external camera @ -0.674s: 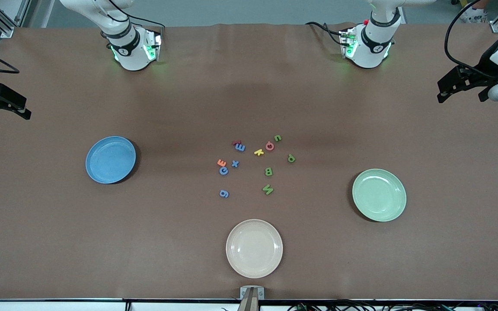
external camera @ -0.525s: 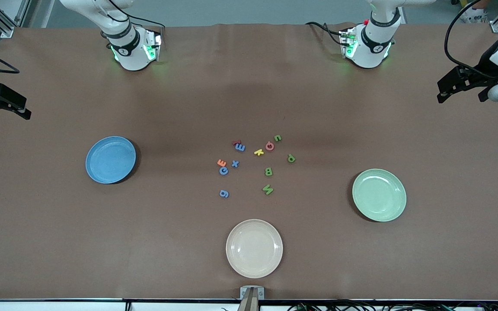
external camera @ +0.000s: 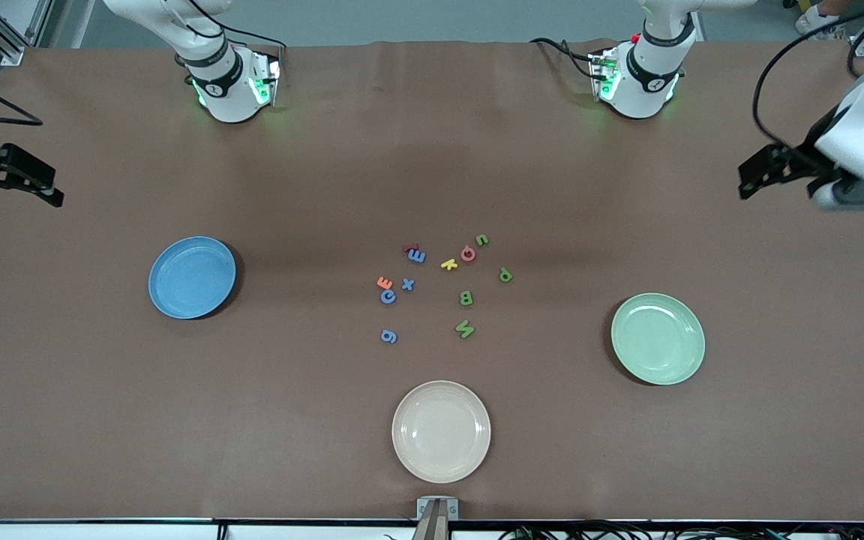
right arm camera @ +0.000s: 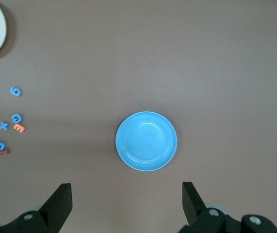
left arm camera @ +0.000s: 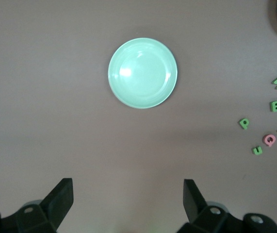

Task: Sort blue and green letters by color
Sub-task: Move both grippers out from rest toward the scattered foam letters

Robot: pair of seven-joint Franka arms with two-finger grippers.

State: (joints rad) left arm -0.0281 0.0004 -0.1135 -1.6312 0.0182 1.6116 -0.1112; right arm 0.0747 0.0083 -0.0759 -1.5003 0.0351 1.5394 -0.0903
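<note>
1. Blue letters: E [external camera: 417, 256], X [external camera: 408, 284], C [external camera: 388, 297] and G [external camera: 389, 337] lie loose on the brown table [external camera: 102, 420], in the half of the central cluster toward the right arm's end. None is yet on a plate.
2. Green letters: U [external camera: 481, 240], P [external camera: 505, 275], B [external camera: 466, 298] and M [external camera: 464, 328] lie toward the left arm's end of the same cluster.
3. Blue plate [external camera: 192, 277]: empty, toward the right arm's end; likely the bin for the blue set.
4. Green plate [external camera: 658, 338]: empty, toward the left arm's end; likely for the green set.
5. Cream plate [external camera: 441, 430]: empty, nearest the front camera.
6. Distractors: orange letter [external camera: 384, 283] touching C; yellow letter [external camera: 449, 264]; pink letter [external camera: 468, 253]; a dark red piece [external camera: 409, 247] beside E, shape unclear.
7. Left gripper [external camera: 777, 169]: raised over the table's end, jaws wide apart, holding nothing.
8. Right gripper [external camera: 16, 176]: raised over its own end, jaws spread, empty.
</note>
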